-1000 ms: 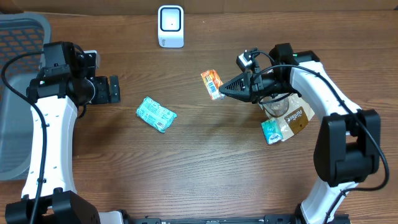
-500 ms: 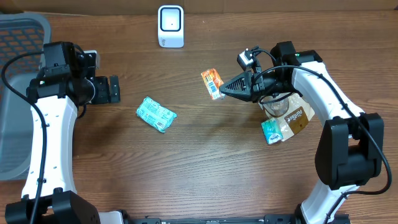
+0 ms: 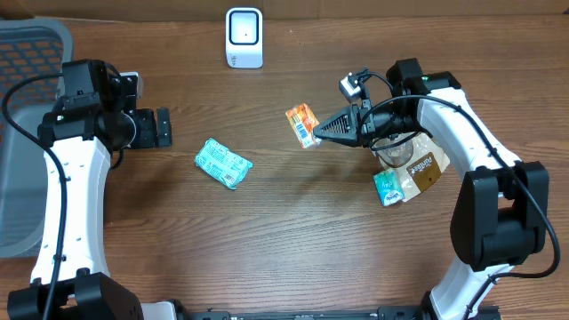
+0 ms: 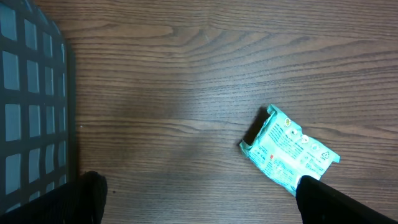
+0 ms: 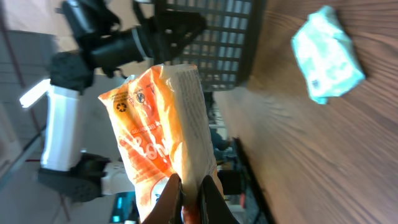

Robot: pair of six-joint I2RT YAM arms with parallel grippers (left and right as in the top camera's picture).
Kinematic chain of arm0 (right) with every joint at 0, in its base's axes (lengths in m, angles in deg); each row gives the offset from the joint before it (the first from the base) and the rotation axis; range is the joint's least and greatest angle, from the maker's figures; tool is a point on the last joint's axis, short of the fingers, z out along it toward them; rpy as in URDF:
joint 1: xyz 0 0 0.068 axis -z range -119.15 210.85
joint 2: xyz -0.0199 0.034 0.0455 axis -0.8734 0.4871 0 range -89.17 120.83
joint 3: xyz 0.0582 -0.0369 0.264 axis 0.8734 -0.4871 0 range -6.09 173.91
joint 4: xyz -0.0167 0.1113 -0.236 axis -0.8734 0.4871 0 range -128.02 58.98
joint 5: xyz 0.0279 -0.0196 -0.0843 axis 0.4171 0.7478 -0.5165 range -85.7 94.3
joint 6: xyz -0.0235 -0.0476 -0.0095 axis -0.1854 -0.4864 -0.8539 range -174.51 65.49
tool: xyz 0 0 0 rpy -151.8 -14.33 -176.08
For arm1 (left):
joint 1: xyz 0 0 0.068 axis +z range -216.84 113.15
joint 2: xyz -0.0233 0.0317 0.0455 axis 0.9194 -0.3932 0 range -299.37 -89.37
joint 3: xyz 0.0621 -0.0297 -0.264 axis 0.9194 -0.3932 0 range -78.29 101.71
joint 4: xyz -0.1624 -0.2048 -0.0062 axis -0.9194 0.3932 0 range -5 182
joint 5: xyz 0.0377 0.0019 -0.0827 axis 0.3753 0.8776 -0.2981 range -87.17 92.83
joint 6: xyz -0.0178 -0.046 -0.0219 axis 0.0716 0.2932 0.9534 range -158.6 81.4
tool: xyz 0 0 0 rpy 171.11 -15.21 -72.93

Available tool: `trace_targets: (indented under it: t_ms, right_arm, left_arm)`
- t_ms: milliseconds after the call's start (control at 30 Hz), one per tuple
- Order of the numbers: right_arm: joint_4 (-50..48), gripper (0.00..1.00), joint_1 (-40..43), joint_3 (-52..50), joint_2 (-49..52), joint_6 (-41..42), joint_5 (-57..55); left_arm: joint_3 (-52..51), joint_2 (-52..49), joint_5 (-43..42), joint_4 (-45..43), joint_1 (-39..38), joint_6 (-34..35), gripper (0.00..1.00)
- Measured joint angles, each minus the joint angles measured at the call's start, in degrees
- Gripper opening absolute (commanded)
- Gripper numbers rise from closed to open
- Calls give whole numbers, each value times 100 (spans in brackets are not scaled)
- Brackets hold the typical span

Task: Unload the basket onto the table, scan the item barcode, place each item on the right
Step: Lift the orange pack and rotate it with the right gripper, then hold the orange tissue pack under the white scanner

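A grey basket (image 3: 25,133) sits at the left edge of the counter (image 3: 284,240). Just beside it, the left tool (image 3: 164,128) hangs over bare wood with its jaws spread wide, released and holding nothing. In the left wrist view its two dark fingertips (image 4: 87,198) show only in the bottom corners, apart from everything.

To the right of that tool, a teal packet (image 3: 223,164) lies flat on the counter, touching neither tool. At the far edge stands a white scanner (image 3: 244,37), upright and alone.

Further right is the task's thing, an orange packet (image 3: 302,124). The right tool (image 3: 317,131) is clenched on its near end. In the right wrist view the two fingers (image 5: 171,198) are pressed tight together on the bottom edge of the packet, and the packet rises upright from them, clear of the wood. From overhead a pale striped patch shows at the gripped end. The packet is well apart from the scanner, to its right and nearer the robot.

Under the right arm lies a small heap of packets (image 3: 411,173), touching one another and untouched by the tool.
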Motion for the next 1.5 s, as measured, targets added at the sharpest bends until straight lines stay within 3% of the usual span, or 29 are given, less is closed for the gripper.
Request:
trace_targets:
  t_ms: [433,733,867,1067,1200,1500]
  right_arm:
    - [-247,4,-46,0,0,201,-2426]
    - [-439,4,-577,188,0,1692,-5010]
    - [92,4,-914,1054,0,2205,-6111]
    - [466,4,-1488,3174,35,2483,-8006]
    - [-772,4,-1915,3869,46,2107,-9171]
    - [-3807,4,-2354,3932,1095,348,-10478]
  left_arm:
    - [0,0,-2,0,0,0,99]
    - [0,0,-2,0,0,0,100]
    - [0,0,-2,0,0,0,100]
    - [0,0,-2,0,0,0,100]
    - [0,0,0,0,0,0,99]
    - [0,0,0,2,0,0,100]
